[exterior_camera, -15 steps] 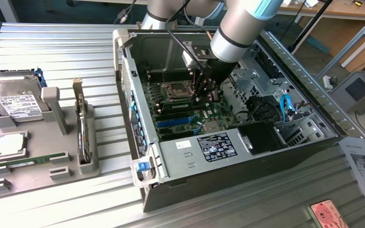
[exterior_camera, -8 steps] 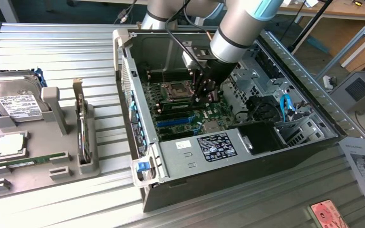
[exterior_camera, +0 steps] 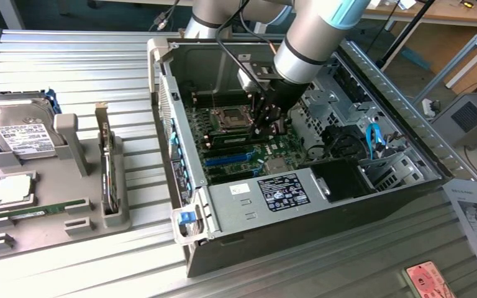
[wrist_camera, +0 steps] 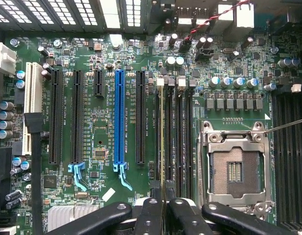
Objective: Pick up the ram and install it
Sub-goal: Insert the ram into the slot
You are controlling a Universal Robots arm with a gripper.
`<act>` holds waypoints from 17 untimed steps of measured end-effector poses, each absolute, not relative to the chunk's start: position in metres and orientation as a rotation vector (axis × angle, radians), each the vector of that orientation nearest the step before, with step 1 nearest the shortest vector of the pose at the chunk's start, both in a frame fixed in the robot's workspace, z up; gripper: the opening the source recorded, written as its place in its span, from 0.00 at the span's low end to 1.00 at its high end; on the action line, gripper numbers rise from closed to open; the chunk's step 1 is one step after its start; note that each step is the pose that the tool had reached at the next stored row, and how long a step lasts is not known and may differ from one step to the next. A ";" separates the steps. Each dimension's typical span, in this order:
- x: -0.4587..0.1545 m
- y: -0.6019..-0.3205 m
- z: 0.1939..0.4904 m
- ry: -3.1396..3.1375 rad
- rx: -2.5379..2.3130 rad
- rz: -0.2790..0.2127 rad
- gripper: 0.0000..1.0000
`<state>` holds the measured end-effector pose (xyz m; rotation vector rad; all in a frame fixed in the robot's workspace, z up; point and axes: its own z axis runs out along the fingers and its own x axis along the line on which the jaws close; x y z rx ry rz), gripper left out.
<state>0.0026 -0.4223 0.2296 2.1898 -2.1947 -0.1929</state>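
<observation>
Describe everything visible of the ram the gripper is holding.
The ram appears edge-on in the wrist view: a long, thin greenish-brown strip, its faces hidden. It stands upright, pinched in the shut gripper, lined along the outermost memory slot of the bank beside the processor socket on the motherboard. Whether it is seated cannot be told.

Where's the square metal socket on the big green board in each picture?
Exterior view: the socket sits inside the open computer case, just to the exterior view's left of the gripper.
Wrist view: the socket lies beside the black memory slots.
Shared landmark: the blue slot.
</observation>
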 end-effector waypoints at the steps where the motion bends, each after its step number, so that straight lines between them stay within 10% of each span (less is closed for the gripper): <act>1: 0.003 -0.422 0.230 -2.195 2.190 -0.193 0.12; 17: 0.002 -0.423 0.229 -2.195 2.190 -0.193 0.19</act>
